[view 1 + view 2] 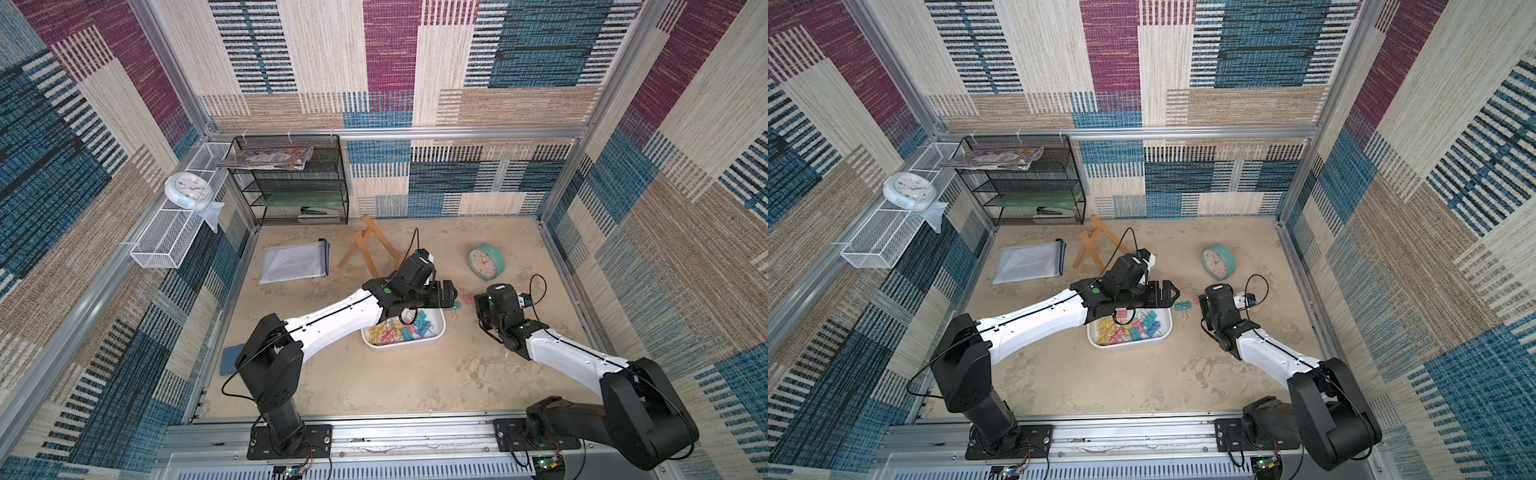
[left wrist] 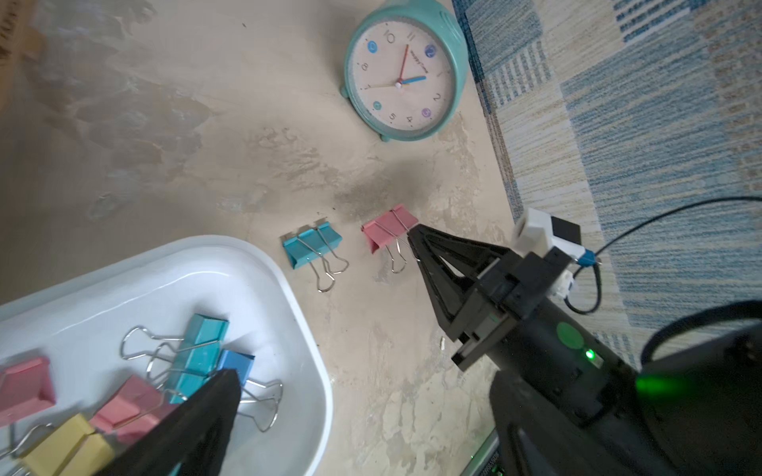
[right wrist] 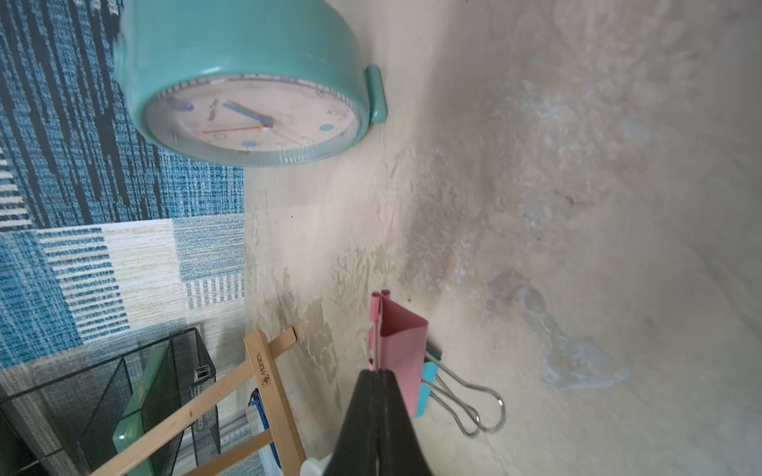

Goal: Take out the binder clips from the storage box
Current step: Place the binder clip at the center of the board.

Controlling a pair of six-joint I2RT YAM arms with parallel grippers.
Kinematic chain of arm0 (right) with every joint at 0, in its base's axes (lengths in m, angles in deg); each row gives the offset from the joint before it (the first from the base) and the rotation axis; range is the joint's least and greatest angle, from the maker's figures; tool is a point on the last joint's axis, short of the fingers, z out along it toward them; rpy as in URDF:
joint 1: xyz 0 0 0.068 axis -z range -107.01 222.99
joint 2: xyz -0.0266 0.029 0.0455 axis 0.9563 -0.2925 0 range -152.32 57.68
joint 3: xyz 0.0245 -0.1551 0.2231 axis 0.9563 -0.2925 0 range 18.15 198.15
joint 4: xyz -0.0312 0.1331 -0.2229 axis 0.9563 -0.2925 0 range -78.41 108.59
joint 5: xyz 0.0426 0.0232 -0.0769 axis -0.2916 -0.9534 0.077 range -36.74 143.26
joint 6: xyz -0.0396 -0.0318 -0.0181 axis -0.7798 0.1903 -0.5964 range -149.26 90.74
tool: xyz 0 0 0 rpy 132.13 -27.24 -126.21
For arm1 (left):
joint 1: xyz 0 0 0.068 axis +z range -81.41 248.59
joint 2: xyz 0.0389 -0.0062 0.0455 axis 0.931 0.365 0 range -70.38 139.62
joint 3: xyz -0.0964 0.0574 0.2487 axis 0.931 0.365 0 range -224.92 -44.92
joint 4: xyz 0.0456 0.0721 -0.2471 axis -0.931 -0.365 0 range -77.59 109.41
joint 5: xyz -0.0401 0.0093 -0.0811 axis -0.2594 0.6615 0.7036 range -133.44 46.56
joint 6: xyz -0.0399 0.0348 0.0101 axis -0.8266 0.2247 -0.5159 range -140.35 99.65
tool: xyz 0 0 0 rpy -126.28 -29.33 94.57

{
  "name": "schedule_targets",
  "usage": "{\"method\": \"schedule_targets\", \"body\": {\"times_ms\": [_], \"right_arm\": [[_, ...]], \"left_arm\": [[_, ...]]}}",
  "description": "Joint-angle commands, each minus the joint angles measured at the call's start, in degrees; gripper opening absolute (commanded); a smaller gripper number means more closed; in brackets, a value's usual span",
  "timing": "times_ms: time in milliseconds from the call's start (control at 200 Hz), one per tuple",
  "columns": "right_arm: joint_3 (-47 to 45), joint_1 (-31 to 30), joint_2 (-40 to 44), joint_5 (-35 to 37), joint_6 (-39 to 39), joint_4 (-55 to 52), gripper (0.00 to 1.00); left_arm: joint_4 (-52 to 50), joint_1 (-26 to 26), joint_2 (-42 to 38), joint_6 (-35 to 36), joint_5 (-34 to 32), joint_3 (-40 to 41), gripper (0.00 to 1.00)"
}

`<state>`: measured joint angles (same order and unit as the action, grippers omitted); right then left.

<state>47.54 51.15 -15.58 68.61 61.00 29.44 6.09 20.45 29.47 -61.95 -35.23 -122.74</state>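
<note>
The right fingers (image 2: 437, 255) are clenched on the pink clip (image 2: 389, 230) by its wire handle, just outside the storage box (image 2: 305, 329), where a teal clip (image 2: 311, 245) also lies. That thin hold could let it pivot or slip. The left fingers (image 2: 198, 420) hang spread over the binder clips (image 1: 399, 330) inside the box, where tangled handles may snag 2 at once

Storage box (image 1: 409, 343): 1. Binder clips (image 1: 395, 332) inside it: approx a dozen, piled & overlapping, exact no. can't tell; yellow, pink, teal & blue all there. Clips outside the box: 2, i.e. 1 teal clip (image 2: 312, 246), 1 pink clip (image 2: 387, 230). Clocks: 2, i.e. teal clock (image 1: 485, 260), white clock (image 1: 187, 190). Black mesh rack (image 1: 328, 183): 1. White wire basket (image 1: 166, 241): 1. Wooden easel (image 1: 365, 249): 1. Doc pouch (image 1: 295, 262): 1. Magazine (image 1: 270, 157): 1. Blue pad (image 1: 230, 360): 1. Robot arms: 2, i.e. left arm (image 1: 332, 322), right arm (image 1: 569, 347).
</note>
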Motion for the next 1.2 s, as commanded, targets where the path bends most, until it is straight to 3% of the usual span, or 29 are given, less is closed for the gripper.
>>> {"method": "schedule_targets", "body": {"times_ms": [0,290,371,506,576,686,841,1067,1197], "right_arm": [[0.57,0.5,-1.75,-0.85,0.34,3.0,0.0],[0.49,0.93,-8.03,-0.07,7.97,1.47,0.0],[0.12,1.21,-9.68,-1.99,6.19,6.54,0.0],[0.52,1.44,-11.44,-2.97,9.0,5.72,0.0],[-0.33,1.46,-11.82,-3.68,10.0,7.07,0.12],[0.36,1.48,-11.53,-3.49,10.94,2.96,0.14],[-0.49,1.47,-8.94,-2.16,9.03,2.06,0.29],[2.58,2.25,-2.07,-2.12,-1.38,-4.96,0.46],[3.65,2.24,3.01,0.03,-7.2,-12.17,0.47]], "left_arm": [[-0.65,-0.16,1.18,0.1,0.46,-0.53,0.99],[-0.88,-0.33,1.53,-0.32,0.44,-0.86,0.99],[-0.65,-0.38,1.51,-0.53,0.22,-0.4,0.99],[-0.91,-0.38,1.69,-0.45,0.43,-0.66,0.99],[-0.66,-0.35,1.74,-0.66,0.24,-0.4,0.99],[-1.76,-0.37,2.1,0.05,0.58,-1.15,0.99],[-1.53,-0.37,1.55,-0.06,0.48,-0.79,0.99],[-1.07,-0.38,-1.38,0.5,-1.09,1.81,0.99],[-1.33,-0.34,-2.72,1.65,-2.97,2.56,0.99]]}}
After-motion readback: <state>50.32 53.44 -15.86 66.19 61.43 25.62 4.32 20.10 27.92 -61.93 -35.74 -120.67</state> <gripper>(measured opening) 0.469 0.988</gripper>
